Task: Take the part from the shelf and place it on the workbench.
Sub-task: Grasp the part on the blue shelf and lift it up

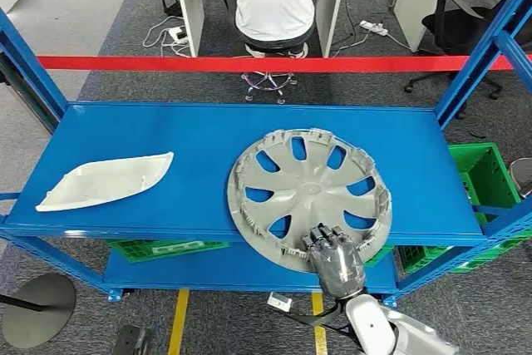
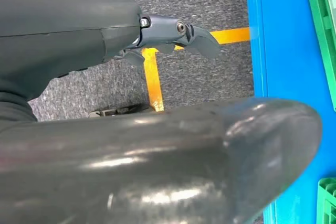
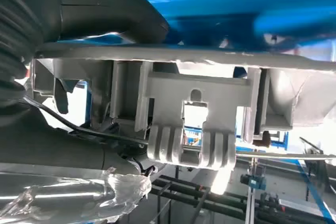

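At lower centre of the head view, the right robot hand grips the near rim of a round grey plastic wheel cover lying on the blue metal shelf, part overhanging the front edge. A curved white plastic panel lies at left. The left robot hand hangs over grey carpet, fingers apart, holding nothing.

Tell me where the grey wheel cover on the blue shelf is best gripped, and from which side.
Grip the wheel cover at its near rim, coming from the robot's side: that edge overhangs the shelf front, so fingers can likely pinch above and below. The right hand is already there.
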Robot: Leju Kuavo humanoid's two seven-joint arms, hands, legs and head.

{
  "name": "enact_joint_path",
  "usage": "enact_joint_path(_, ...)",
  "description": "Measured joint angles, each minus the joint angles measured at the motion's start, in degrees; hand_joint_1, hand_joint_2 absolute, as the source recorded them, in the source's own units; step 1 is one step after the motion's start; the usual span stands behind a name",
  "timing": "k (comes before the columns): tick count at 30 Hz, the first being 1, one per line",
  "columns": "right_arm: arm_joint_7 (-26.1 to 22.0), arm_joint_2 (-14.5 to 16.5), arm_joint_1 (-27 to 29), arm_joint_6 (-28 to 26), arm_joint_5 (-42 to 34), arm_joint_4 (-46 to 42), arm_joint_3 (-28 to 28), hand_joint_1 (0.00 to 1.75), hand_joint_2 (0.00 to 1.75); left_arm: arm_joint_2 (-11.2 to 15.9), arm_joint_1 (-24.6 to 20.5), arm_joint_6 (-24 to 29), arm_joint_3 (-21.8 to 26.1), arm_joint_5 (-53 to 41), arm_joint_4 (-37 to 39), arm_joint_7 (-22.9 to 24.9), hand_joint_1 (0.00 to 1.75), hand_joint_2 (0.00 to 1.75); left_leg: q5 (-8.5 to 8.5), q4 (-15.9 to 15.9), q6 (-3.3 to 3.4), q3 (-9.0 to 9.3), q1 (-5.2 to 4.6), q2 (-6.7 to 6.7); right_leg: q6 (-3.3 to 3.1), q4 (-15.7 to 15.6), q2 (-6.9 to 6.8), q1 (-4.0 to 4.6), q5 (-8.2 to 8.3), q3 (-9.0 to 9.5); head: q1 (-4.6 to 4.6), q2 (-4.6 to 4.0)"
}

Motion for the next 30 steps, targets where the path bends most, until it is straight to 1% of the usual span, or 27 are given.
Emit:
enact_joint_path(2,-1.28,-0.01,0.53,0.0,0.0,-0.87,-0.35,1.75,1.75,0.0,0.02,0.0,0.09,0.02,0.0,-0.02,0.0,0.0,0.0,0.0,0.0,0.0,0.0,0.0,-0.02,0.0,0.0,0.0,-0.02,-0.05,0.0,0.0)
enact_joint_path(5,-4.98,-0.01,2.25,0.0,0.01,-3.42,-1.91,1.75,1.75,-0.02,0.07,0.0,0.43,0.05,0.0,-0.09,0.0,0.0,0.0,-0.01,0.0,-0.04,0.0,0.0,-0.03,0.0,0.0,0.0,-0.03,-0.07,0.01,0.0)
enact_joint_path(8,-7.58,-0.01,3.71,0.0,0.01,-5.48,-3.58,1.75,1.75,-0.02,0.08,0.01,0.66,0.05,0.0,-0.12,0.0,0.0,0.0,-0.01,0.0,-0.07,0.0,-0.01,-0.03,0.0,-0.03,0.0,-0.03,-0.08,0.01,0.0)
enact_joint_path(12,-13.61,0.04,6.4,0.0,-0.02,-8.96,-7.6,1.75,1.75,-0.03,0.15,0.32,0.86,-0.03,0.0,-0.52,0.0,0.0,0.0,-0.01,0.0,-0.13,-0.01,-0.03,-0.03,0.0,-0.04,0.0,-0.02,0.0,0.0,0.0)
enact_joint_path(14,-15.83,0.14,7.61,0.0,-0.01,-10.56,-9.87,1.75,1.75,-0.04,0.16,0.67,0.87,-0.23,0.0,-1.03,0.0,0.0,0.0,-0.01,0.0,-0.14,-0.01,-0.03,-0.03,0.0,-0.04,0.0,-0.02,0.02,0.0,0.0)
enact_joint_path(16,-16.84,0.22,8.42,0.0,0.0,-11.75,-11.57,1.75,1.75,-0.07,0.16,0.89,0.88,-0.38,0.0,-1.28,0.0,0.0,0.0,-0.01,0.0,-0.14,-0.01,-0.03,-0.03,0.0,-0.05,0.0,-0.02,0.02,0.0,0.0)
enact_joint_path(22,-17.45,0.31,9.62,0.0,-0.02,-13.52,-14.23,1.75,1.75,-0.15,0.17,0.94,0.9,-0.44,0.0,-1.41,0.0,0.0,0.0,-0.01,0.0,-0.14,-0.01,-0.03,-0.03,0.0,-0.05,0.0,-0.02,-0.01,-0.01,0.0)
enact_joint_path(24,-18.99,0.41,10.19,0.01,-0.02,-13.88,-15.22,1.75,1.75,-0.17,0.17,0.94,0.9,-0.5,0.0,-1.75,0.0,0.0,0.0,-0.01,0.0,-0.14,-0.01,-0.03,-0.03,0.0,-0.05,0.0,-0.02,-0.01,-0.01,0.0)
enact_joint_path(28,-23.72,1.03,11.86,0.0,-0.02,-14.39,-18.47,1.75,1.75,-0.18,0.15,1.08,0.9,-0.97,0.0,-2.35,0.0,0.0,0.0,-0.01,0.0,-0.14,-0.01,-0.03,-0.03,0.0,-0.04,0.0,-0.02,0.0,0.0,0.0)
enact_joint_path(30,-24.96,1.32,12.49,0.0,-0.01,-14.43,-19.88,1.75,1.75,-0.2,0.14,1.11,0.9,-1.0,0.0,-2.33,0.0,0.0,0.0,-0.01,0.0,-0.14,-0.01,-0.03,-0.03,0.0,-0.05,0.0,-0.03,-0.01,0.0,0.0)
